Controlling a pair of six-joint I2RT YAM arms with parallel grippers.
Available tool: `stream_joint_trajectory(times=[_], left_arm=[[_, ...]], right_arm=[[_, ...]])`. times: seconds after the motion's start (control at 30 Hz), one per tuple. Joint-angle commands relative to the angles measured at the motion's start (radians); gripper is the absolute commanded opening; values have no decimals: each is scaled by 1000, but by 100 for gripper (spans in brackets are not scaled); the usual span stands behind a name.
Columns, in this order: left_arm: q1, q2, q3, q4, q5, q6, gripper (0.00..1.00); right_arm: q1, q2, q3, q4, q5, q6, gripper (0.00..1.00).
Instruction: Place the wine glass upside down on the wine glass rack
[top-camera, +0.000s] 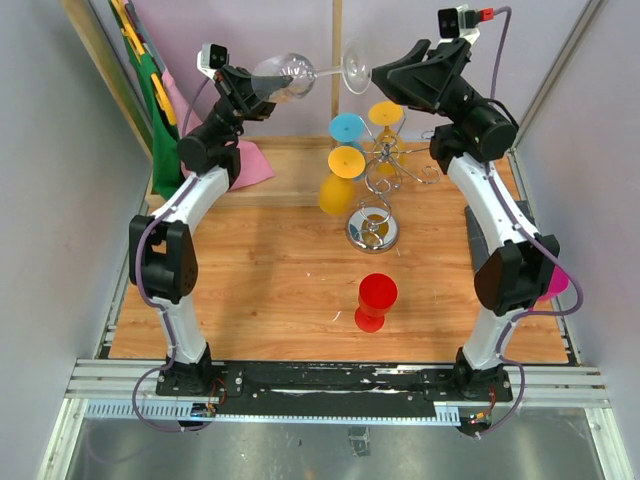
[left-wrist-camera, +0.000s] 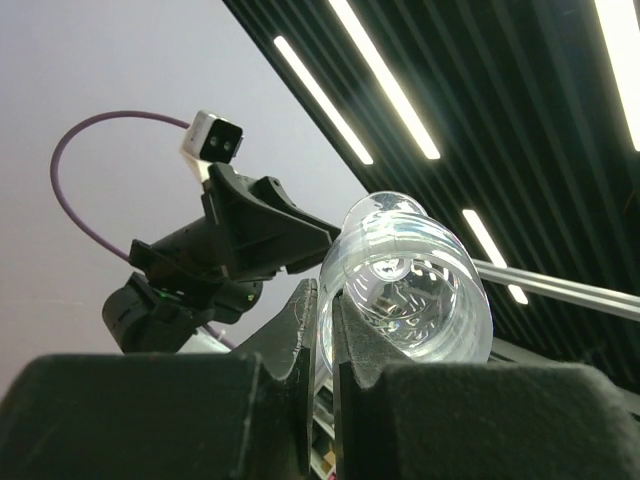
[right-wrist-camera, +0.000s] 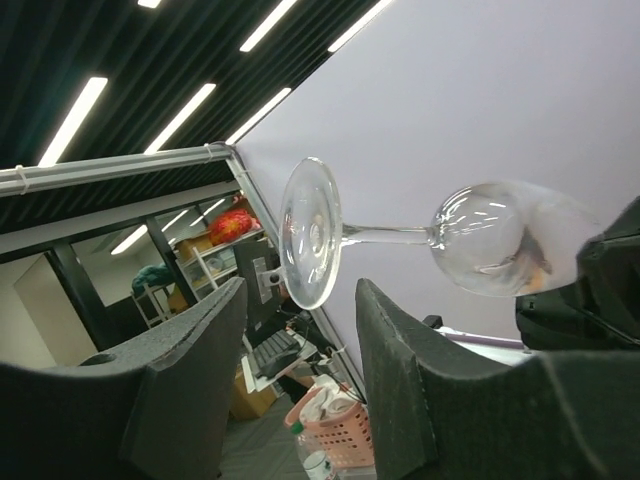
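Observation:
A clear wine glass (top-camera: 300, 72) is held sideways high above the table's far edge. My left gripper (top-camera: 262, 95) is shut on the rim of its bowl (left-wrist-camera: 415, 290), one finger inside and one outside. Its stem points right, and its foot (top-camera: 356, 68) lies just in front of my right gripper (top-camera: 388, 80). In the right wrist view the right gripper (right-wrist-camera: 300, 330) is open, and the foot (right-wrist-camera: 310, 232) hangs just above the gap between the fingers. The chrome wine glass rack (top-camera: 384, 175) stands at the back centre on a round mirrored base (top-camera: 372, 230).
Yellow glasses (top-camera: 386, 113) and a blue glass (top-camera: 346, 128) hang upside down on the rack. An orange-yellow glass (top-camera: 338, 185) hangs on its left side. A red glass (top-camera: 376, 300) stands upright on the wooden table. A pink cloth (top-camera: 250, 165) lies back left.

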Motion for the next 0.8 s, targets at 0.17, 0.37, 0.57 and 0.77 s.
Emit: stream_joint_trajectory(times=[0.17,0.37,0.57,0.77], left_arm=[[4,-7,-7,221,-40,-210,0],[4,-13,-19,228,-31,-207,0],[4,-24,-40,233,-27,-205,0],[4,-25,-37,232,-29,-204,0]], right_arm=[[78,21,72,-52,-29,-48,48],[91,23,92,-99,-35,-79,44],[102,42,141,-131,-35,-93,36],[112,46,161,-147,-43,-99,27]])
